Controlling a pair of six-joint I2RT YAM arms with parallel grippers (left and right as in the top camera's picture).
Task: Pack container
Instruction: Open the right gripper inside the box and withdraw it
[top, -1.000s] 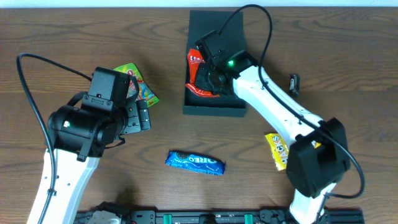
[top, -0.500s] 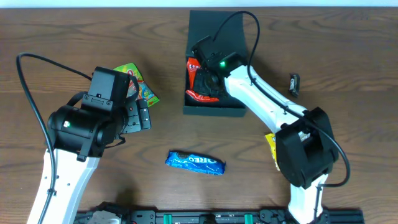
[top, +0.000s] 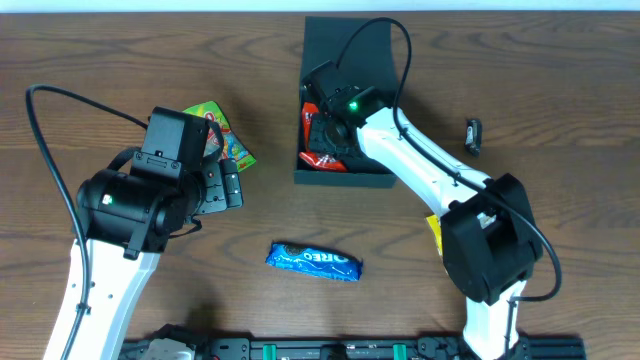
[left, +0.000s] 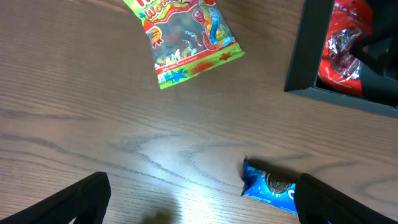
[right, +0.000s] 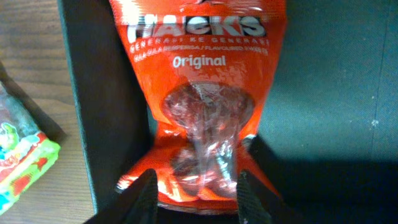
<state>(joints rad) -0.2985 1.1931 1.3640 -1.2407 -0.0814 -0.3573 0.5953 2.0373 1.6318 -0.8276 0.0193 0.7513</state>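
Note:
The dark box (top: 345, 178) stands at the back centre with its flap lid (top: 355, 45) open and lying away from me. A red Hacks packet (top: 322, 158) lies inside it against the left wall. My right gripper (top: 328, 135) is down in the box. In the right wrist view its fingers (right: 198, 196) are opening around the bunched lower end of the red packet (right: 199, 93), above the box floor (right: 323, 93). My left gripper (top: 228, 185) hangs open and empty over bare table (left: 202, 199), left of the box (left: 305, 56).
A green gummy-worm packet (top: 225, 140) lies beside the left gripper and shows in the left wrist view (left: 186, 37). A blue Oreo packet (top: 314, 261) lies at the front centre. A yellow packet (top: 435, 232) is partly under the right arm. A small black object (top: 473, 135) lies right of the box.
My right gripper has moved deeper into the box with the red packet, which now sits lower against the left wall. The left arm has not moved.

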